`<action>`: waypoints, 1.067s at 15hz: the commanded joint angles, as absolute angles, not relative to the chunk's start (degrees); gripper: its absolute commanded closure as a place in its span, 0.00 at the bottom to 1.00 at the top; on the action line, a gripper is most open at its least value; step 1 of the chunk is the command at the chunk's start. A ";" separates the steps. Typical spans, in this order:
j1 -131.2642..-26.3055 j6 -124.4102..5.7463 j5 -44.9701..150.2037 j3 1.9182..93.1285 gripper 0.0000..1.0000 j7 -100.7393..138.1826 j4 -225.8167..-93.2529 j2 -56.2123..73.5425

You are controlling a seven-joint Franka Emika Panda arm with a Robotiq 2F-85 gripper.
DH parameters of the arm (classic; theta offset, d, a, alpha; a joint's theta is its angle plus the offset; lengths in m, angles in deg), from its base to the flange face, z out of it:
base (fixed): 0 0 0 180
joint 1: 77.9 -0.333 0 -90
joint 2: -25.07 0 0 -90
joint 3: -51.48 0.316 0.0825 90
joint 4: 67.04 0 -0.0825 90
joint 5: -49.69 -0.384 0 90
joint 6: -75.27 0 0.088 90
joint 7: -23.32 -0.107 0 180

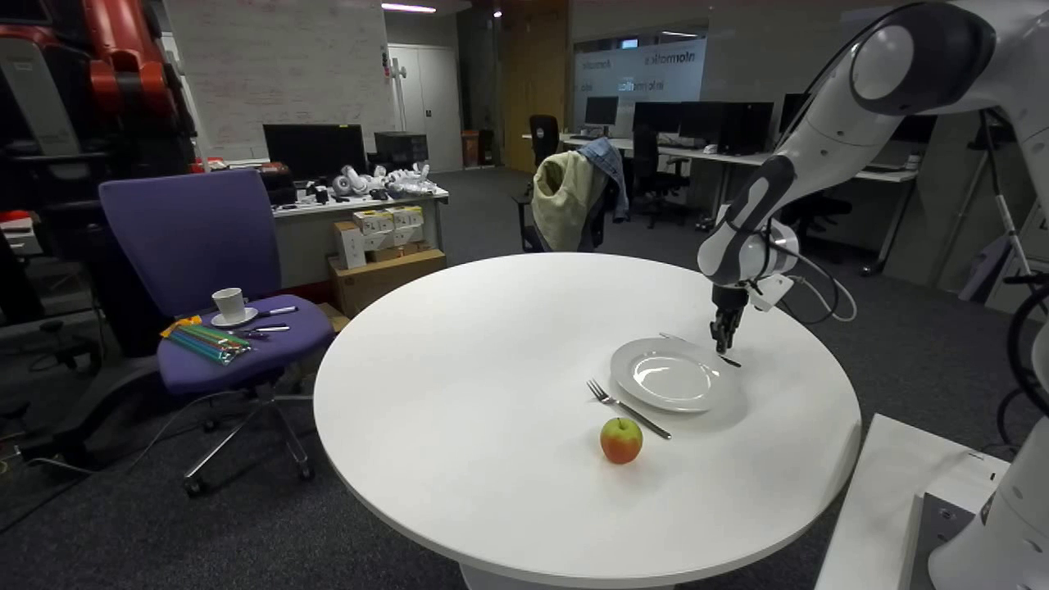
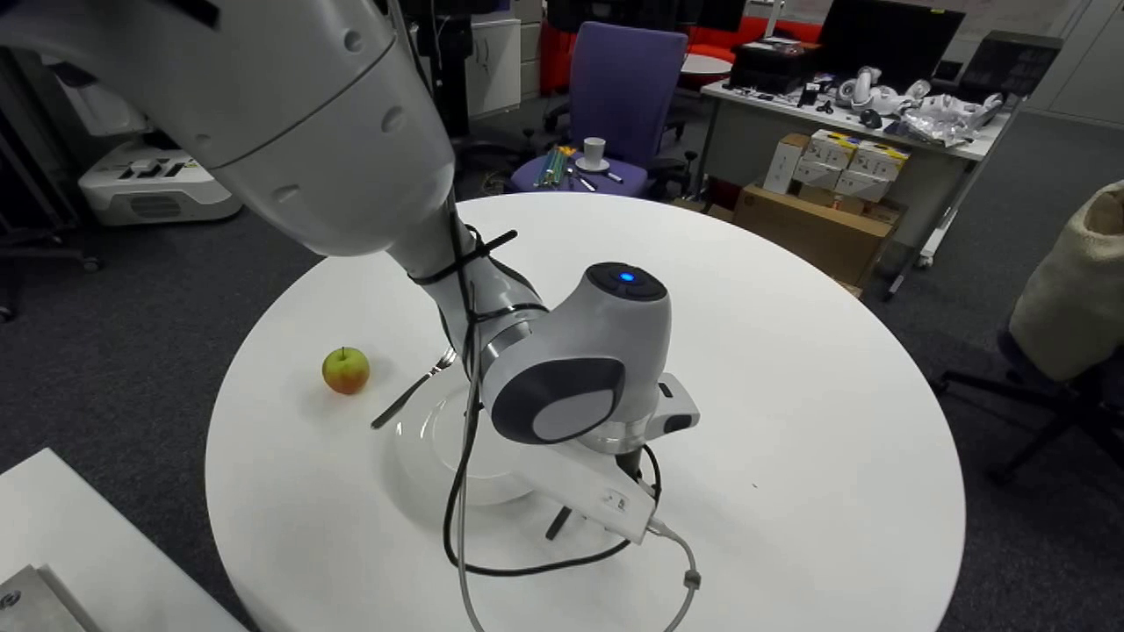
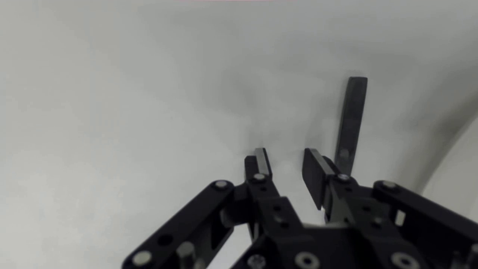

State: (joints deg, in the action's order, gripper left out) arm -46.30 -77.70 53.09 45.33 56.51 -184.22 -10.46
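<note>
The gripper hangs over the round white table, its two fingers spread part way, with tabletop showing in the gap; just outside one finger lies a dark-handled utensil, on the table beside the plate; whether finger and handle touch, I cannot tell; one white plate sits next to it, glossy, catching the light; on the opposite side of the plate lie one fork and, just past that, one apple, green above and reddish below.

Farther off, one purple chair bears one cup, upright on one saucer, its inside hidden, and one clear packet of long coloured sticks; beyond is a desk with four small boxes stacked below, contents unseen.

The wrist view alone shows the finger gap; in an exterior view the arm covers the fingers and part of the plate; a white machine on the floor appears only there.
</note>
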 commanded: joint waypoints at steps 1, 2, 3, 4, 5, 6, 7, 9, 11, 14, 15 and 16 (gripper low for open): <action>-45.54 -76.92 52.70 44.84 0.66 56.73 -181.62 -11.46; -45.53 -76.78 52.74 44.64 0.66 56.58 -181.18 -11.67; -45.53 -76.68 52.76 44.46 0.66 56.45 -180.69 -11.97; -45.62 -76.44 52.85 44.20 0.67 56.20 -179.91 -12.50; -45.74 -76.22 52.95 43.96 0.66 55.94 -179.10 -13.08; -45.76 -76.04 53.00 43.85 0.66 55.80 -178.32 -13.67; -45.78 -75.81 53.02 43.78 0.65 55.70 -177.44 -14.33; -45.87 -75.21 53.09 43.73 0.65 55.56 -175.64 -15.21; -46.06 -74.87 53.16 43.80 0.65 55.40 -174.38 -15.58; -46.27 -74.61 53.11 44.09 0.66 55.29 -172.54 -16.22; -46.30 -74.49 53.00 44.34 0.66 55.33 -171.99 -16.39; -46.32 -74.41 52.93 44.57 0.66 55.34 -171.45 -16.64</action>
State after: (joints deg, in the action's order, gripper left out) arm -46.41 -76.86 53.09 43.92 56.12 -174.43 -15.88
